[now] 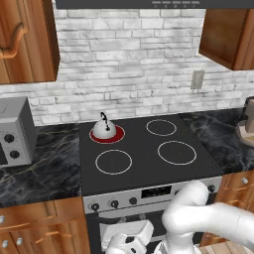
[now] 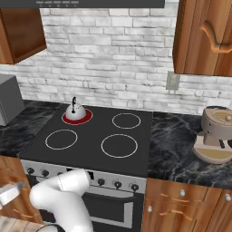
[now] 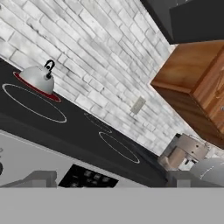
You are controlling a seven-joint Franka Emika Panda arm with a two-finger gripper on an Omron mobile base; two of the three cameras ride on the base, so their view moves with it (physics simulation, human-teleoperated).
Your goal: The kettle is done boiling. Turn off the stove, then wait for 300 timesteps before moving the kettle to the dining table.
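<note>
Kettle (image 1: 104, 129) sits upright on the back-left burner (image 1: 119, 136) of the stove (image 1: 144, 163), thin black handle arching over its silvery dome; that burner glows red under it, the other three rings are plain white outlines with nothing on them. Kettle contents not visible, lid closed. Same kettle shows in the right base view (image 2: 74, 111) and in the hand view (image 3: 38, 78), tilted there because the camera is rolled. Stove front has a row of black knobs (image 1: 114, 203) and a dark display (image 1: 156, 191) above the oven door. Grey microwave (image 1: 15, 136) stands on the dark marble counter (image 1: 47, 168) left of the stove, apart from the kettle. Right of the stove, on the counter, a tan and grey appliance on a round base (image 2: 215, 136), looks like a coffee machine, cannot tell for sure. White brick wall (image 1: 129, 64) behind, outlet (image 1: 197, 79) on it, wooden upper cabinets (image 1: 25, 39) on both sides, range hood (image 2: 99, 3) overhead. Nothing stands between kettle and stove front, cooktop path open. Gripper (image 1: 130, 239) is in front of the stove, above cooktop level, well apart from the kettle, which is back from it. Jaws are open; fingers hold nothing visible.
</note>
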